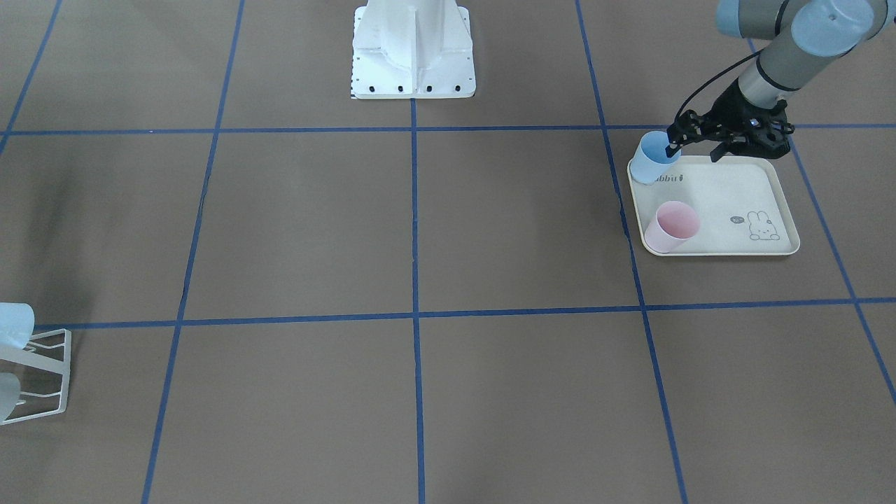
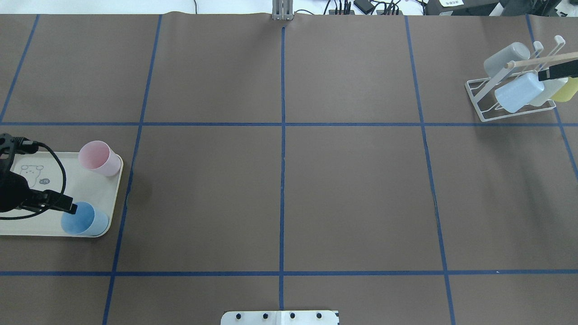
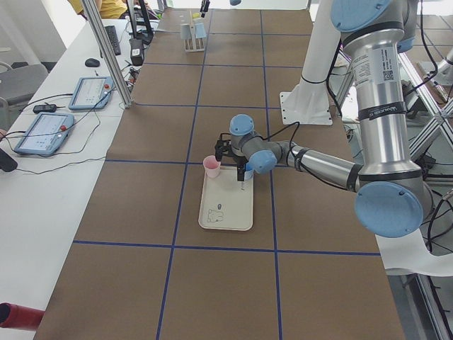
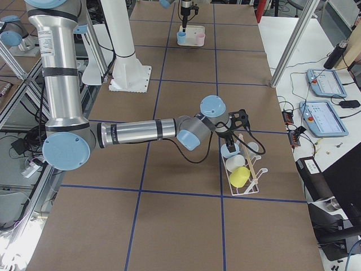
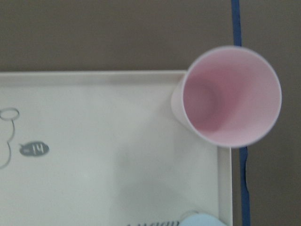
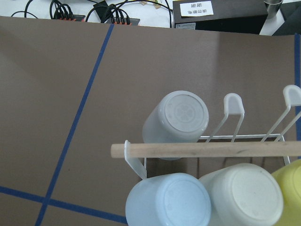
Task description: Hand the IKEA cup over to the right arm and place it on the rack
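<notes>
A blue cup point(image 1: 651, 164) stands upright at a corner of the cream rabbit-print tray point(image 1: 728, 196), with a pink cup point(image 1: 670, 227) beside it. My left gripper point(image 1: 693, 148) is open over the blue cup point(image 2: 86, 221), both fingers above its rim. The white wire rack point(image 2: 483, 97) with its wooden peg stands far across the table and holds several upturned cups. My right gripper point(image 2: 557, 71) hovers over the rack, wide open. The right wrist view looks down on the rack point(image 6: 235, 101).
The robot's white base point(image 1: 413, 49) stands at the table's middle near edge. Blue tape lines grid the brown table. The pink cup point(image 5: 230, 96) fills the left wrist view's upper right. Tablets and cables lie on the side benches point(image 3: 42, 131).
</notes>
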{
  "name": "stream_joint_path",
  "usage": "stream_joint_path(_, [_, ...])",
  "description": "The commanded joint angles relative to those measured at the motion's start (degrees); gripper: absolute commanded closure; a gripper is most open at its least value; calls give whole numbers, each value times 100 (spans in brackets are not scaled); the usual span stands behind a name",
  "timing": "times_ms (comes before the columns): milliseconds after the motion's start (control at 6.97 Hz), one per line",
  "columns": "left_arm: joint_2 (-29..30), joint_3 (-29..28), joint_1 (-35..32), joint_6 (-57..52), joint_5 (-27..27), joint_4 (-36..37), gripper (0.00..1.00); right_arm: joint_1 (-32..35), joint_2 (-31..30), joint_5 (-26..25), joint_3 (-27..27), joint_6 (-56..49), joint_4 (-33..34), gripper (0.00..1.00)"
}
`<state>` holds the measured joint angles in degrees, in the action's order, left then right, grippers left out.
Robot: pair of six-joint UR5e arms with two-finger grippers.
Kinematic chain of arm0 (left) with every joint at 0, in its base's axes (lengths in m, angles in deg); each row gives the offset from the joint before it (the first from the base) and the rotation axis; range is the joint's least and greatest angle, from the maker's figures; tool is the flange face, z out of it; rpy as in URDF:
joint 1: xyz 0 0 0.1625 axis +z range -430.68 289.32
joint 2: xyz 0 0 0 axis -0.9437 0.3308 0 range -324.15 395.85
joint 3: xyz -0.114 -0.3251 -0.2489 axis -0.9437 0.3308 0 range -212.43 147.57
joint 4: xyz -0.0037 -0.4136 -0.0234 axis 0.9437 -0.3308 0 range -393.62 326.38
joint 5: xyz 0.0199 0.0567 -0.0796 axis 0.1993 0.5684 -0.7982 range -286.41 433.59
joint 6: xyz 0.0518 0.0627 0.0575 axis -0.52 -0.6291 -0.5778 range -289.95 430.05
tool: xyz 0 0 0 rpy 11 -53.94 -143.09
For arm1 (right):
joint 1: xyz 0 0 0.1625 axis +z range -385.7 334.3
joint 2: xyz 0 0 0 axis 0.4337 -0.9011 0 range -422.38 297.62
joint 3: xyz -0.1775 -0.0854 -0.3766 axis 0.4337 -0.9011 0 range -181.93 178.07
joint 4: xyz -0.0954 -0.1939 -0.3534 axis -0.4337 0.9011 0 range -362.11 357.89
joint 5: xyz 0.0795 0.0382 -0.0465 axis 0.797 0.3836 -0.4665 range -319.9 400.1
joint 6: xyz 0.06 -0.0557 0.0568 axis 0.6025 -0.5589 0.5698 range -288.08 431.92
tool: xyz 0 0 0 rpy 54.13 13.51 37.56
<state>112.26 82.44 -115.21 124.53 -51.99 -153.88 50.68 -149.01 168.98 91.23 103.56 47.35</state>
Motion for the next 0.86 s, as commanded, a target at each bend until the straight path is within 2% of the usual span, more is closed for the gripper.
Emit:
stream_joint_path(0, [-284, 194, 364, 106, -11, -146, 1, 0, -126, 15, 71, 0, -41, 0])
stream_joint_path(717, [-101, 28, 365, 89, 42, -138, 1, -9, -82, -3, 62, 9, -42, 0])
